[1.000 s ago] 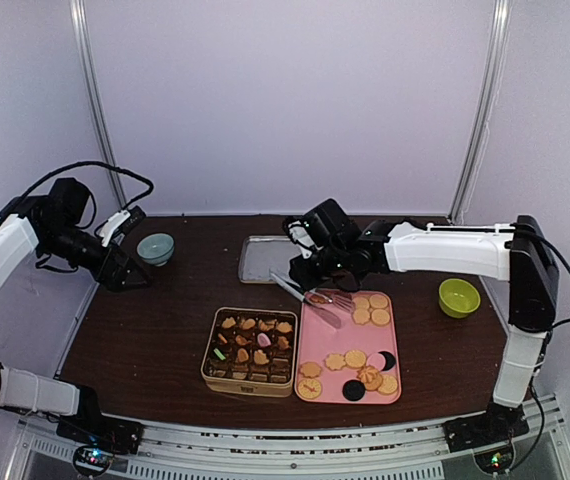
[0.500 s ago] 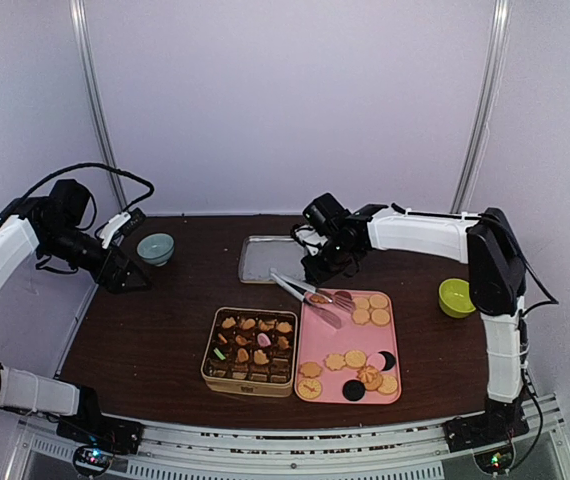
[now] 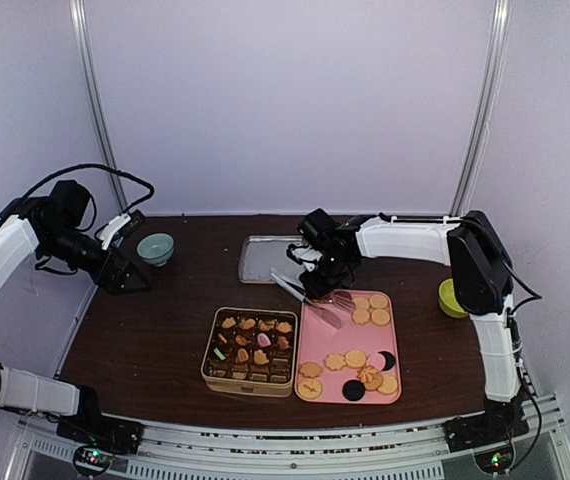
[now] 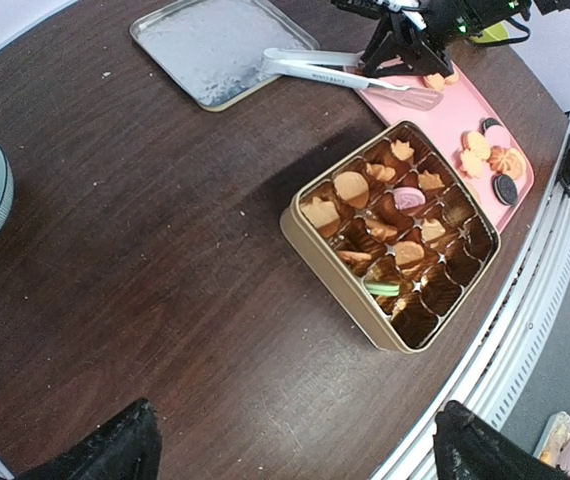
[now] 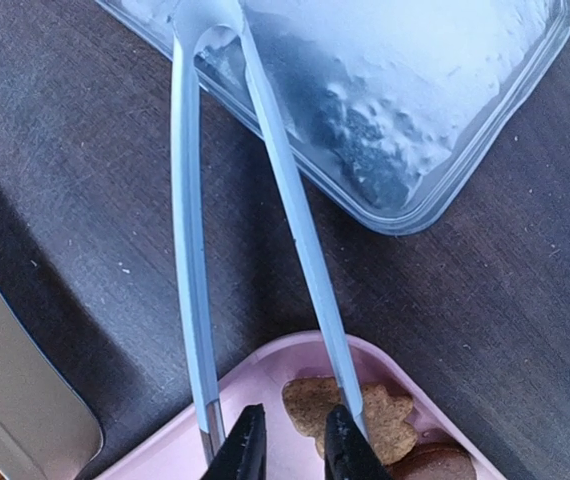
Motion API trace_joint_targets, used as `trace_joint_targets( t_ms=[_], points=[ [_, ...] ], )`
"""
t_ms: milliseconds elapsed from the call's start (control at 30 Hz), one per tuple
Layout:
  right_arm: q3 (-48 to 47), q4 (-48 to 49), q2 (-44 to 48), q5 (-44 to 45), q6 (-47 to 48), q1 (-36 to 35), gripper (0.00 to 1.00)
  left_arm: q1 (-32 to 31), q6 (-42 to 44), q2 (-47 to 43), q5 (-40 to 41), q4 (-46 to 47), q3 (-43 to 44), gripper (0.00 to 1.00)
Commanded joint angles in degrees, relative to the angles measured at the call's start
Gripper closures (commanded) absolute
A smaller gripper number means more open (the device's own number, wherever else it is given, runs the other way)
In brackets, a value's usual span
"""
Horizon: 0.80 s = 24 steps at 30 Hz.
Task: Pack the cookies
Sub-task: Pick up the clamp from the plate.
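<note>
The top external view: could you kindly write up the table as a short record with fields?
tin: gold rectangular compartment tin, partly filled with cookies
tray: pink rectangular plastic tray, more cookies loose on it
tongs: silver metal tongs, lying with tips on the tray
lid: flat silver metal lid behind the tin
bowls: teal ribbed bowl far left; green bowl right
left fingers: wide open, holding nothing
right fingers: close together at the tongs; grip unclear

No writing can be read. The tongs (image 4: 337,72), in the far part of the scene, bear a short line of dark print along one arm. It is too small to make out.
</note>
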<state>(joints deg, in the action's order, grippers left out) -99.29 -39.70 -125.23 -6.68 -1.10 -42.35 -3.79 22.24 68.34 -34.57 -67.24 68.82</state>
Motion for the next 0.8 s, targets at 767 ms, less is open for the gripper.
trace_joint_targets(
  t_ms=[767],
  points=[
    [-7.24,-3.56,1.41,1.41,3.66,1.53,0.68,0.39,1.79,-1.36,-1.3,-0.84,1.58,0.05]
  ],
)
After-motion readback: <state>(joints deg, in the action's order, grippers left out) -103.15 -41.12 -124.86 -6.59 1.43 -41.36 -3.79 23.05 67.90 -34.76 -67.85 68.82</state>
